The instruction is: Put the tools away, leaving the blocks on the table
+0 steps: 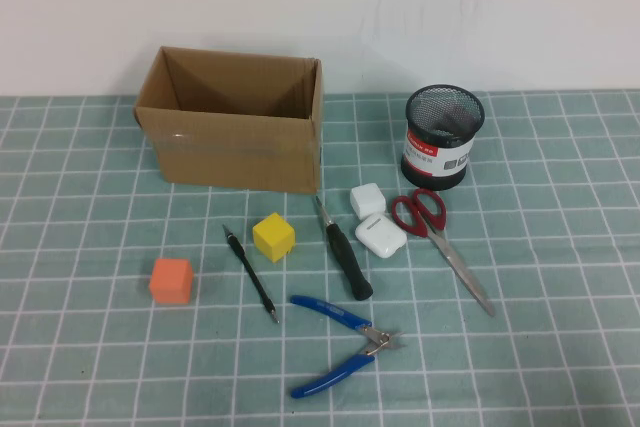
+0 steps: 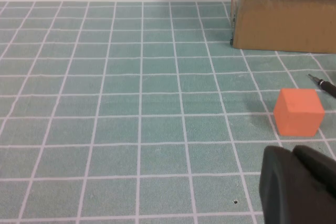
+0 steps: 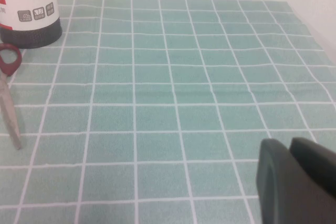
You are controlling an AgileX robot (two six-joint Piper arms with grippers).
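In the high view the thin black pick (image 1: pixel 250 273), the black-handled screwdriver (image 1: pixel 343 250), the blue-handled pliers (image 1: pixel 345 342) and the red-handled scissors (image 1: pixel 440 242) lie on the teal grid table (image 1: pixel 560 347). The yellow cube (image 1: pixel 273 236) sits between pick and screwdriver, and the orange cube (image 1: pixel 171 280) lies to the left. Neither arm shows in the high view. My left gripper (image 2: pixel 293 151) is shut and empty, well above the table near the orange cube (image 2: pixel 298 111). My right gripper (image 3: pixel 290 142) is shut and empty over bare table, apart from the scissors (image 3: pixel 8 93).
An open cardboard box (image 1: pixel 235 122) stands at the back left and a black mesh pen holder (image 1: pixel 443 135) at the back right. A white cube and a white rounded case (image 1: pixel 368 200) (image 1: pixel 381 235) lie between screwdriver and scissors. The pick's tip (image 2: pixel 323 83) shows in the left wrist view.
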